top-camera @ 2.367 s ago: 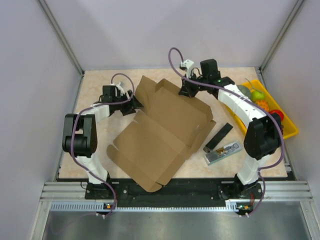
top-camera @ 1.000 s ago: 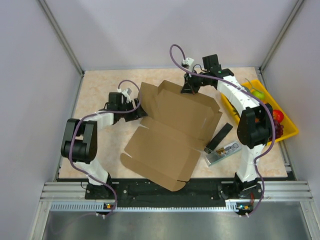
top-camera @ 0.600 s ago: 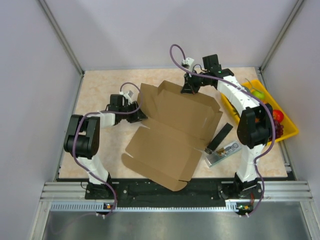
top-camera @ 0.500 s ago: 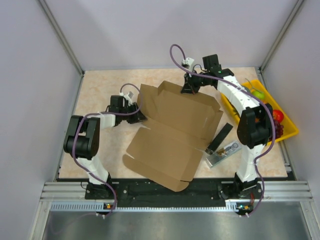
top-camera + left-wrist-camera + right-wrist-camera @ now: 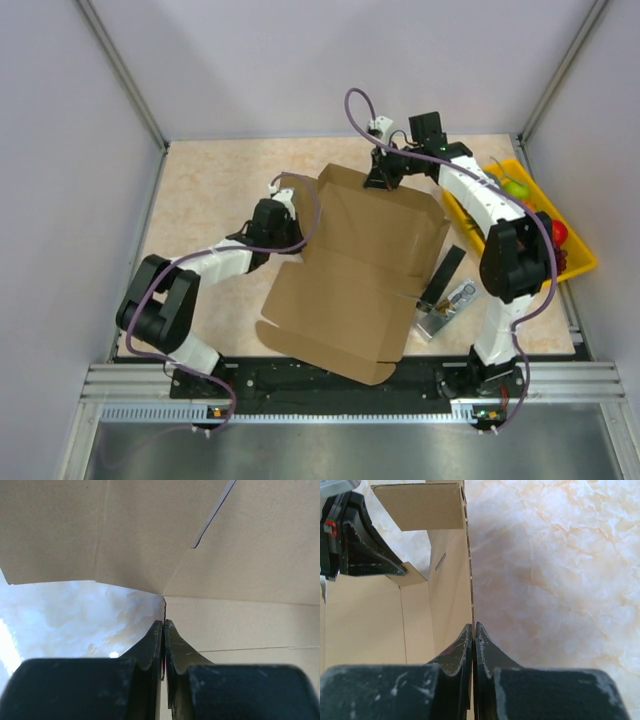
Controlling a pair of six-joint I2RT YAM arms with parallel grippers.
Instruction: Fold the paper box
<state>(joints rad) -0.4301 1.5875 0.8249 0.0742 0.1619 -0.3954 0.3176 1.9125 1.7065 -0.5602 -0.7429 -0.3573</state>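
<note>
The paper box (image 5: 350, 270) is a brown cardboard sheet lying opened out in the middle of the table, with its far and left walls raised. My left gripper (image 5: 296, 242) is at the box's left side, shut on a thin cardboard edge (image 5: 163, 605) near a corner crease. My right gripper (image 5: 383, 180) is at the far rim, shut on the upright back wall (image 5: 470, 580). In the right wrist view the left gripper's dark fingers (image 5: 365, 550) show at the box's other side.
A yellow tray (image 5: 578, 262) of fruit sits at the right edge. A black bar (image 5: 441, 275) and a clear packaged item (image 5: 447, 308) lie just right of the box. Marbled tabletop (image 5: 200, 190) shows to the left and beyond the box.
My left gripper moved right to the box's left side and shut on its edge. The box shifted right and turned squarer to the table. The right gripper kept its hold.
</note>
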